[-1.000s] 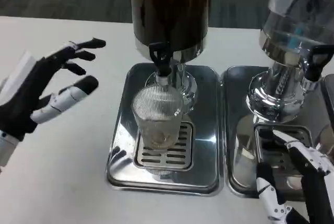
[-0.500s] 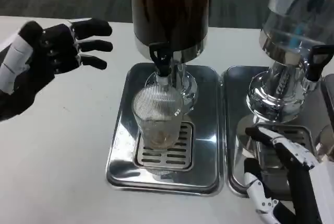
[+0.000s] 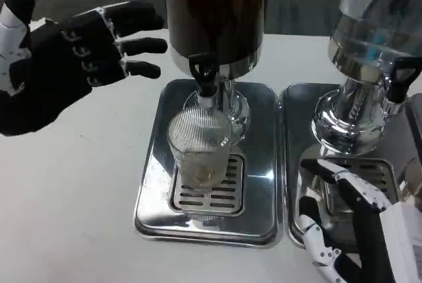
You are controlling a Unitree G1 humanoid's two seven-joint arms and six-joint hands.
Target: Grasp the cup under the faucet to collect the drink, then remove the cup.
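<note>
Clear ribbed glass cup (image 3: 199, 150) — upright on the slotted drain grate (image 3: 206, 194) of the left-hand polished steel drip tray (image 3: 153, 187), directly beneath the black faucet (image 3: 203, 77) of the dark-drink dispenser (image 3: 214, 12). The cup is empty. Neither hand touches it.

Cup surroundings: the faucet spout sits close above the rim; the dispenser's chrome pedestal (image 3: 236, 108) stands just behind. The cup's left, right and near sides are open over the tray, whose raised rim runs all round.

Left hand (image 3: 62, 65) — black palm showing, released, fingers (image 3: 142, 47) spread and pointing toward the dispenser body, holding nothing. It hovers over the white table (image 3: 72, 210) at the upper left, well apart from the cup, fingertips near the dispenser's dark wall. Bare table lies between it and the tray's left rim.

Right hand (image 3: 349, 223) — at the lower right, fingers apart, holding nothing, positioned over the second steel drip tray (image 3: 298, 164). That tray's left rim lies just beside the first tray's right rim.

Second dispenser (image 3: 372, 39) — clear vessel on a chrome base, its own black faucet (image 3: 399, 75) at the far right edge, standing behind the right hand.
</note>
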